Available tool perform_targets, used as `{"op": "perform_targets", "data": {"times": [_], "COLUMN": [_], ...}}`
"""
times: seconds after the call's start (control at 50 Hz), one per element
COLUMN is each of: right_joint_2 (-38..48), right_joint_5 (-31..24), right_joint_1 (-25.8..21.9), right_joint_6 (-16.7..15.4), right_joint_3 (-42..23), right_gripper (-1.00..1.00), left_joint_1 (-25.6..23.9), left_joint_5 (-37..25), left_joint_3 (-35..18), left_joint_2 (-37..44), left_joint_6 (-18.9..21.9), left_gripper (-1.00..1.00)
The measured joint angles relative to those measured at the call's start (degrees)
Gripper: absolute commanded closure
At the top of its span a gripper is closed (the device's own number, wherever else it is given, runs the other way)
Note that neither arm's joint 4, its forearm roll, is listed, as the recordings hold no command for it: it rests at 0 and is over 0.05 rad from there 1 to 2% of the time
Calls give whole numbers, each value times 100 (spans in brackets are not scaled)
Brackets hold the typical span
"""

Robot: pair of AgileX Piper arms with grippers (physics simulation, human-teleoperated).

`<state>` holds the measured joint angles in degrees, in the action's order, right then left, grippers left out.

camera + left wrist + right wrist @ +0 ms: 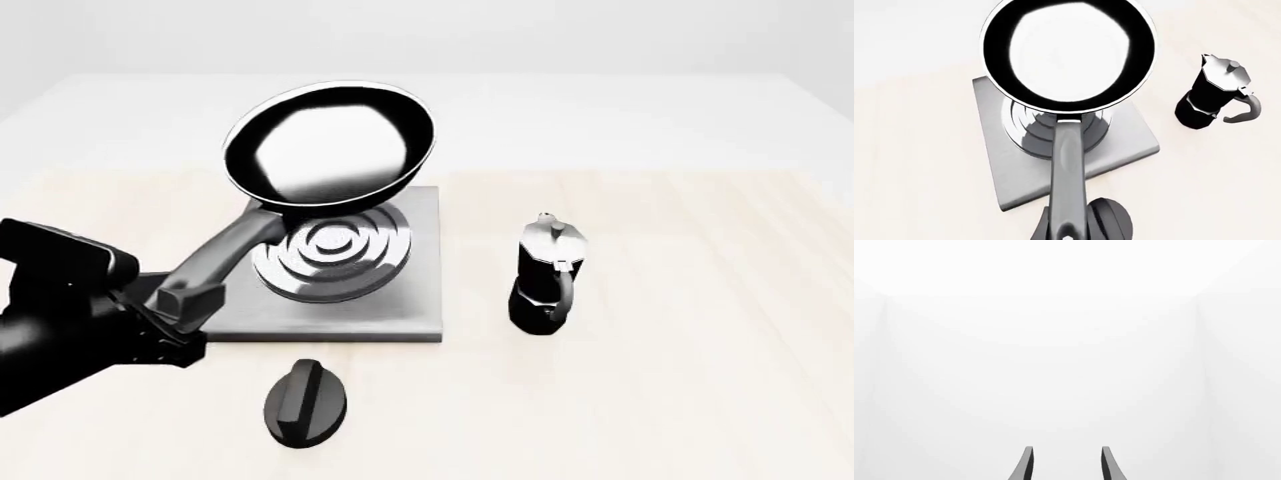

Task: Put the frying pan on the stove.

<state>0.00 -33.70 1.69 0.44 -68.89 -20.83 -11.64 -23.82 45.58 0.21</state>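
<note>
The right pincer (1065,465) stands parted before a blank white backdrop.

A small black-and-silver moka pot (545,272) stands right of the square grey metal stove (407,300); a black oval knob (306,401) lies before it at lower centre. Bare pale surface (721,330) spreads rightward.

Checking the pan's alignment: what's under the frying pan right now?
Under the raised frying pan lies the stove. Its silver rings show nearer the camera; the pan bowl covers the slab's far part.
</note>
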Motion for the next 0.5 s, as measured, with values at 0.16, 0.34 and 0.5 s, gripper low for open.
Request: {"op": "perform_targets", "data": {"times": [0.16, 0.34, 0.5], "right_joint_2": [0, 0, 0], "right_joint_5": [-3, -19, -48], "right_joint_1": [-2, -13, -20], "right_joint_6": [-5, -17, -25], "right_joint_3": [-1, -13, -41], "right_gripper": [-100, -100, -100], "left_joint_1": [109, 160, 177], "left_joint_5": [-48, -57, -2], "left_joint_3": [141, 297, 406], "left_joint_2": [-75, -136, -148], "left_joint_6": [-43, -112, -169], "left_gripper": [100, 100, 100]}}
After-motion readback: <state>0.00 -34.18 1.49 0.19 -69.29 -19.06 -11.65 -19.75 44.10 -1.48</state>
